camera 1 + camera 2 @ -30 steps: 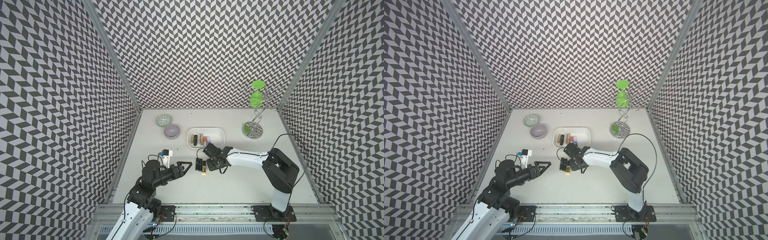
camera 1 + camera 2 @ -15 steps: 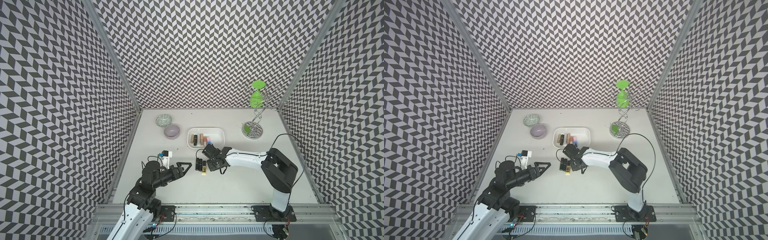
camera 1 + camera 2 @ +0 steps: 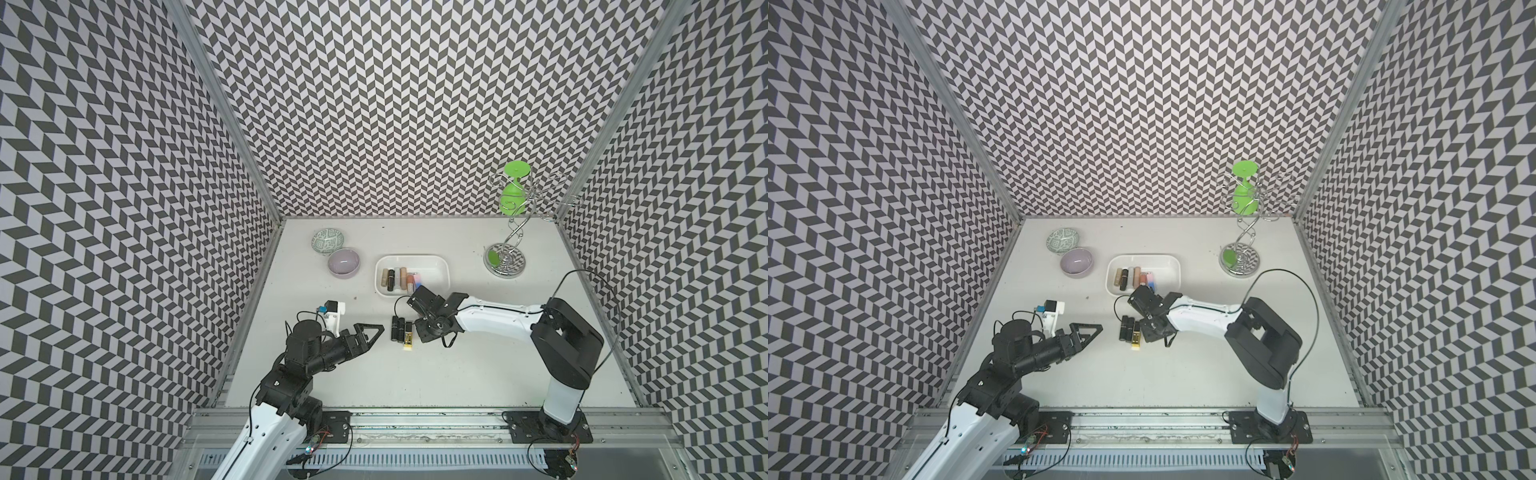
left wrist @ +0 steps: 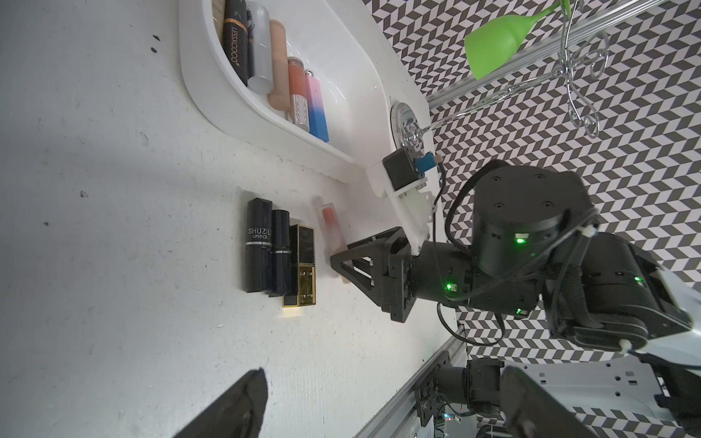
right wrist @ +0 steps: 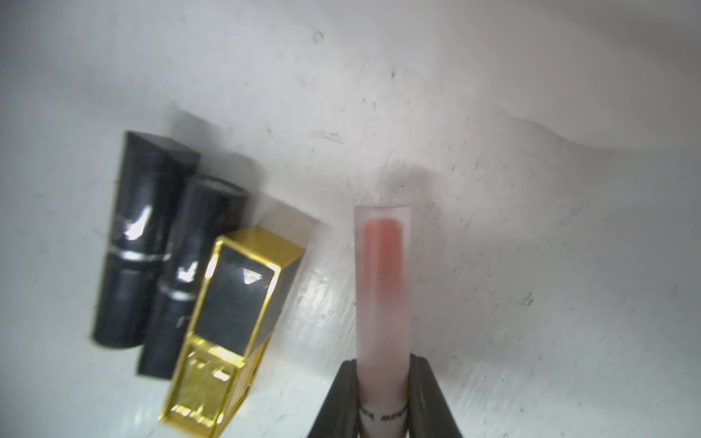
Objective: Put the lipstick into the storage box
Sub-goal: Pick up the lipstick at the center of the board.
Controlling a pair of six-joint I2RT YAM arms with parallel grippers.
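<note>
Nearest, well short of the storage box (image 3: 432, 271), the left gripper (image 3: 374, 330) hangs with its jaws spread wide and nothing between them. Closer to the box, three dark lipsticks (image 3: 401, 330) lie side by side on the table. Just beside them the right gripper (image 5: 383, 383) is clamped on one end of the frosted pink lipstick (image 5: 383, 284), which is outside the box near its front wall. A row of other tubes (image 3: 400, 279) lies inside the box, and beyond its left end stand a lilac bowl (image 3: 343, 262) and a green-patterned bowl (image 3: 328, 240).
</note>
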